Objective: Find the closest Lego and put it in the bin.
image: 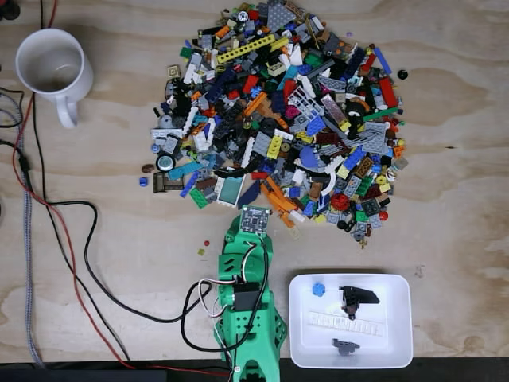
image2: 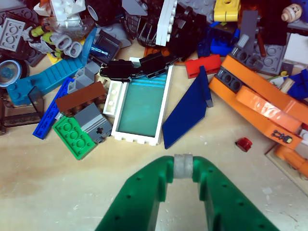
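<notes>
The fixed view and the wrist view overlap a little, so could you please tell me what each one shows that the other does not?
Fixed view alone: the white mug, the white bin already holding a few pieces, the cables and the whole Lego pile. Wrist view alone: close detail, such as the small red piece. Both: the green arm with its pincer and the white-framed window piece at the pile's near edge.

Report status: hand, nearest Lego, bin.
Hand shut, empty, at the pile's near edge. White-framed window piece just ahead, untouched. Bin holds a few pieces. Dark blue wedge crowds the window.
</notes>
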Controlling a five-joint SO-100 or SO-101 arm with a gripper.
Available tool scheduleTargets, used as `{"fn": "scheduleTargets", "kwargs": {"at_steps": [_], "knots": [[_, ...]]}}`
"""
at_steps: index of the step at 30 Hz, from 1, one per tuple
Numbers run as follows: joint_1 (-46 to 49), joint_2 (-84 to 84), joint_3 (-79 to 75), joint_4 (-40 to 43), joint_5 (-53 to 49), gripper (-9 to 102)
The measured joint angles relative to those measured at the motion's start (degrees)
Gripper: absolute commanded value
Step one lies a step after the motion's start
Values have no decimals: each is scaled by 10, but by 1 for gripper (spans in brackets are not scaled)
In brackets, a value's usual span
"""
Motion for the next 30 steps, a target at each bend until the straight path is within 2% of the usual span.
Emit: {"fn": "scheduleTargets", "kwargs": {"at_steps": [8, 23, 30], "knots": [[2, -6, 56, -58, -33, 0], [2, -7, 56, -61, -34, 0], [11, -236, -49, -66, 31, 10]]}}
